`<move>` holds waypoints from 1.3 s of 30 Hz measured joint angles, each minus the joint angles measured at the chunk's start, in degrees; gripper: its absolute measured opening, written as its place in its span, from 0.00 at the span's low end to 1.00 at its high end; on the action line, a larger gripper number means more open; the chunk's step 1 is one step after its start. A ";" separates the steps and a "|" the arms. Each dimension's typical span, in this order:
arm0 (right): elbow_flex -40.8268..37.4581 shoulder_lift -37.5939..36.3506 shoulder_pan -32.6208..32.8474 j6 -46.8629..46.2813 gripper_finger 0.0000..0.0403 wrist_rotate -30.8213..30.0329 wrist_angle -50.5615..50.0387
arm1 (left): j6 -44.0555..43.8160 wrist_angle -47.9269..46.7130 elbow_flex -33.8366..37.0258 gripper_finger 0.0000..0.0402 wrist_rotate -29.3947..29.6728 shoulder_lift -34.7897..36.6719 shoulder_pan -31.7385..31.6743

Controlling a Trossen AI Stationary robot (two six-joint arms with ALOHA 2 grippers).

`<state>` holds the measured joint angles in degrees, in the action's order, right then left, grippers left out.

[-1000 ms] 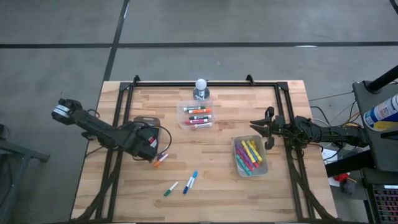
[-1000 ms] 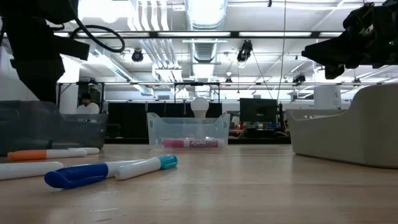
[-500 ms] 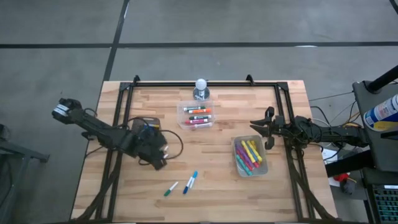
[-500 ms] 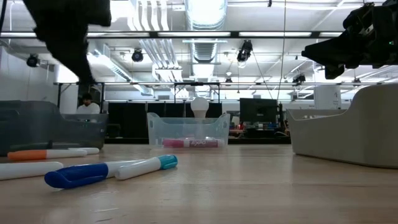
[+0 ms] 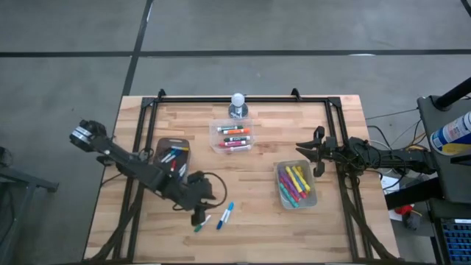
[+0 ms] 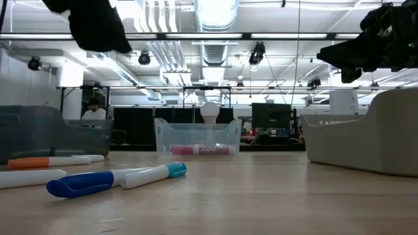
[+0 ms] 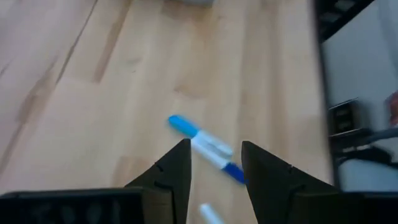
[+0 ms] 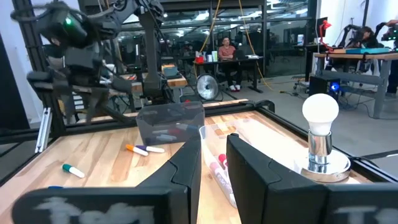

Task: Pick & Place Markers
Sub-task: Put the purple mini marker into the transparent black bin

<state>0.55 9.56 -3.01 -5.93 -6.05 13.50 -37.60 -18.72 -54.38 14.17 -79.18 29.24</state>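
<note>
We note the left gripper (image 5: 197, 214) has moved from the dark tray (image 5: 163, 145) at nine o'clock down to seven o'clock, fingers parted and empty over the blue marker (image 7: 205, 149) and green marker (image 5: 202, 224), so we judge another pick is next. Smooth, slim capped pens lie loose on grained wooden boards; more fill the clear tub (image 5: 215, 140) at twelve and grey tub (image 5: 313, 188) at four. Right gripper (image 5: 318, 160) waits at three, narrowly parted, holding nothing.
</note>
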 joint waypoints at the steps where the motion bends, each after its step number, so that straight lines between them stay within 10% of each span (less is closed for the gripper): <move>1: -0.01 0.01 0.00 0.00 0.17 -0.02 0.01 | 0.07 -1.26 -0.28 0.33 0.00 -0.90 -0.41; 39: -0.01 0.02 0.00 0.06 0.17 -0.02 -0.01 | -16.19 -20.98 7.58 0.33 -1.56 -8.06 2.17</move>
<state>0.54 9.58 -3.01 -5.87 -6.07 13.50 -53.80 -39.70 -46.80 12.62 -87.24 31.40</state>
